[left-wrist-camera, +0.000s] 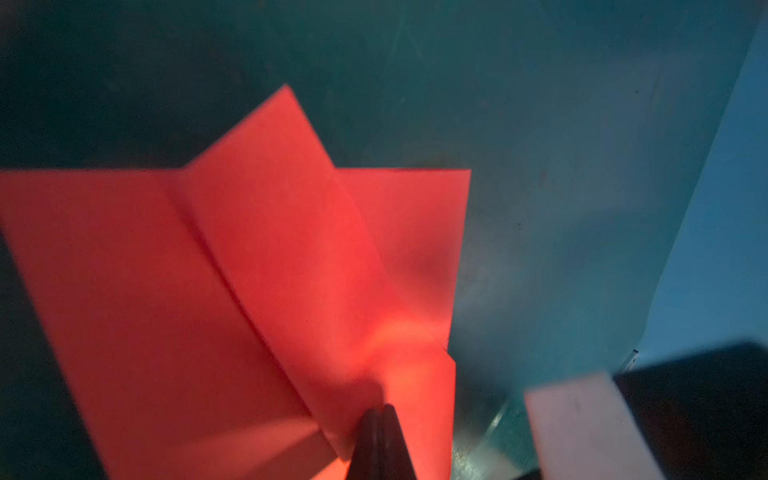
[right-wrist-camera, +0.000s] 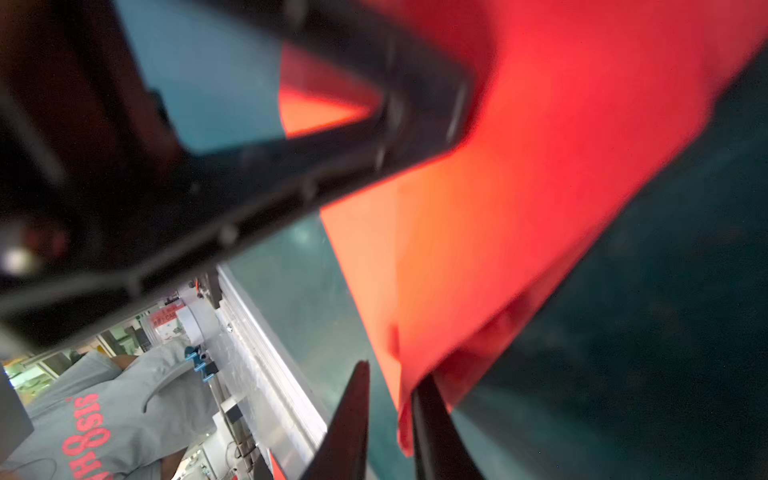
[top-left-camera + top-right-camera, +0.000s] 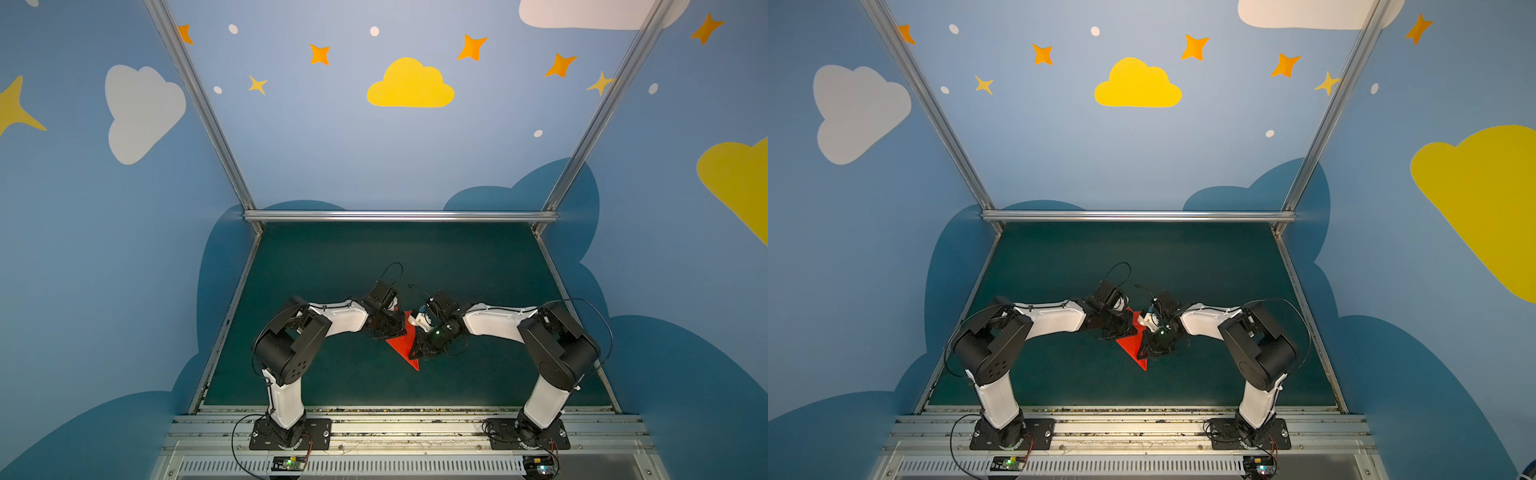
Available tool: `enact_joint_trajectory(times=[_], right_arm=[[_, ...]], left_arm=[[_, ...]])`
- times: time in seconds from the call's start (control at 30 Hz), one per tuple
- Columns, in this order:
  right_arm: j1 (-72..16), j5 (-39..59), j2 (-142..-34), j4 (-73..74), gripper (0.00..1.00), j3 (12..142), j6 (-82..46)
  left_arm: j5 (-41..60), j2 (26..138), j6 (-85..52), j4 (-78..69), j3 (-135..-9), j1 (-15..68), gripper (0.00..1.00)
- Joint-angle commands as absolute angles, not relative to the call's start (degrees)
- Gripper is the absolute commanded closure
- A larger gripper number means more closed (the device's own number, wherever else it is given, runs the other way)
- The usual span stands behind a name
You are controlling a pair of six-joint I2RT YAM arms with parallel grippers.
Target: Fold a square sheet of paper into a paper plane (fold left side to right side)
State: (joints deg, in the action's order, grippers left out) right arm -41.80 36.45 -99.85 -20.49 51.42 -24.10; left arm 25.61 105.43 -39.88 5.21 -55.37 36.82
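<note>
Paper [image 3: 401,349]: red, creased, one flap lifted; I see it mid-bench [image 3: 332,266]. Left gripper [image 1: 379,409]: pinched closed on the paper's fold. Right gripper [image 2: 390,374]: also mid-bench, jaws apart, paper edge against one finger.

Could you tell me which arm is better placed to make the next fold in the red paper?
Probably the left: the left gripper is shut on an edge of the red paper, one flap raised, while the right gripper has its jaws apart.
</note>
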Motion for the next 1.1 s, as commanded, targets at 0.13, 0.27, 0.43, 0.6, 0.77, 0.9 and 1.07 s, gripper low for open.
enact_joint_trajectory(times=[0.13,0.27,0.43,0.6,0.77,0.9,1.07], right_arm=[[-42.58,30.07,-94.21,-25.86,0.67,50.51,-26.22],[-42.70,28.78,-95.24,-25.25,0.65,50.75,-26.90],[-42.71,28.21,-96.92,-24.45,0.64,51.41,-27.24],[-42.71,27.97,-98.13,-23.41,0.65,51.51,-27.69],[-42.49,28.60,-99.30,-22.21,0.68,51.33,-28.19],[-42.45,29.44,-99.93,-21.38,0.69,51.24,-28.61],[-42.45,29.11,-100.63,-20.83,0.79,50.32,-28.91]], left_arm=[[21.64,105.18,-41.17,6.44,-53.33,36.98,0.97],[21.38,104.67,-41.59,6.14,-52.48,36.96,0.97],[21.45,104.59,-41.57,6.08,-52.21,37.00,0.97],[21.65,104.43,-41.66,5.89,-52.06,36.98,0.97],[21.63,104.31,-41.74,5.88,-52.08,37.09,0.97],[21.44,103.89,-41.92,5.89,-51.97,37.19,0.97],[20.97,103.52,-42.27,5.91,-51.52,37.35,0.97]])
